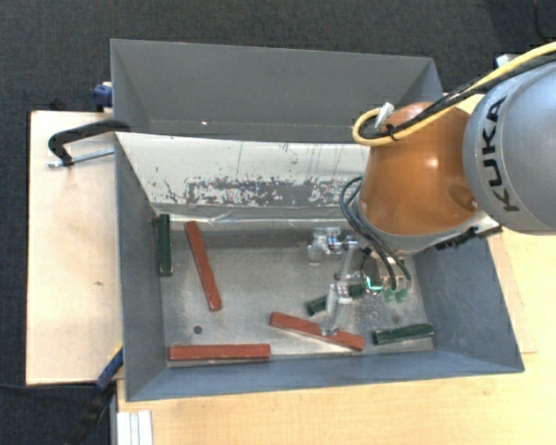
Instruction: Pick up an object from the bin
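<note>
The gripper (336, 311) is seen low in the near right part of the grey metal bin (259, 91), with its tip down close to the floor. Whether it is open or closed cannot be told, and nothing can be made out in its hold.

Directly beneath it lies a long, narrow, flat red-brown strip (301, 325). This strip is set at a slant on the floor, and its right end passes under the gripper's tip. Whether it is actually touched cannot be told. A dark green bar (317, 306) is found slanted behind the gripper, near the strip's middle.

Three red-brown strips are counted in all. The second red-brown strip (220, 351) is laid flat along the near wall, well to the left. The third red-brown strip (202, 265) is slanted across the left half of the floor.

Three long dark green bars are counted. One dark green bar (403, 335) lies near the right near corner, just beside the right end of the strip under the gripper. Another dark green bar (164, 244) is placed lengthwise against the left wall. A small dark spot (197, 331) is noted on the floor between the second and third strips.

Above the gripper, a rounded orange cover (417, 179) is fixed at the wrist. It is followed by the silver arm (528, 146), along which a yellow cable (463, 82) is run.
</note>
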Tool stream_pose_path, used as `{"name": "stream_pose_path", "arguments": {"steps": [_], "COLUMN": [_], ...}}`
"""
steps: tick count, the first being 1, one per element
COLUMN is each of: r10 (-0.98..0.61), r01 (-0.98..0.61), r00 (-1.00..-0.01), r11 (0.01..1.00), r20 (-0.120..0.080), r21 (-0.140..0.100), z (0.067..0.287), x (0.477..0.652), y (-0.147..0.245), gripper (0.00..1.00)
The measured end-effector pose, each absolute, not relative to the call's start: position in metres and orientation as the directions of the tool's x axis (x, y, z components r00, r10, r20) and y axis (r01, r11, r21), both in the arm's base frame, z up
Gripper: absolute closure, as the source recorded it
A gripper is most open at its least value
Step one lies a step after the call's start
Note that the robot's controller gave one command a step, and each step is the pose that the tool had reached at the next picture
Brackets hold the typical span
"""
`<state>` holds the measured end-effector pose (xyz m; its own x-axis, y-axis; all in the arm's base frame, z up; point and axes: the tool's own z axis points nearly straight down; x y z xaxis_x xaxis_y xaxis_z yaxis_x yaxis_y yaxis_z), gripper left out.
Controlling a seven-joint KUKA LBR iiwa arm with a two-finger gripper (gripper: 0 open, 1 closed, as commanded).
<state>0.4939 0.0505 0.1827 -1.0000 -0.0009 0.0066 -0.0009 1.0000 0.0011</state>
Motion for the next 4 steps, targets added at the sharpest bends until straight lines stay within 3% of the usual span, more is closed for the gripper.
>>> {"name": "stream_pose_path", "arguments": {"steps": [1, 2, 3, 4], "r10": [0.000, -0.048, -0.107, -0.071], "r01": [0.000, -0.048, -0.107, -0.071], "r00": [-1.000, -0.999, -0.994, -0.997], "r11": [1.000, 0.999, 0.994, 0.997], "r20": [-0.001, -0.005, 0.005, 0.001], "r21": [0.001, 0.001, 0.001, 0.001], "z": [0.186, 0.111, 0.069, 0.070], "x": [0.496, 0.498, 0.495, 0.496], "y": [0.050, 0.019, 0.013, 0.010], "gripper": [0.00, 0.00, 0.00, 0.00]}}
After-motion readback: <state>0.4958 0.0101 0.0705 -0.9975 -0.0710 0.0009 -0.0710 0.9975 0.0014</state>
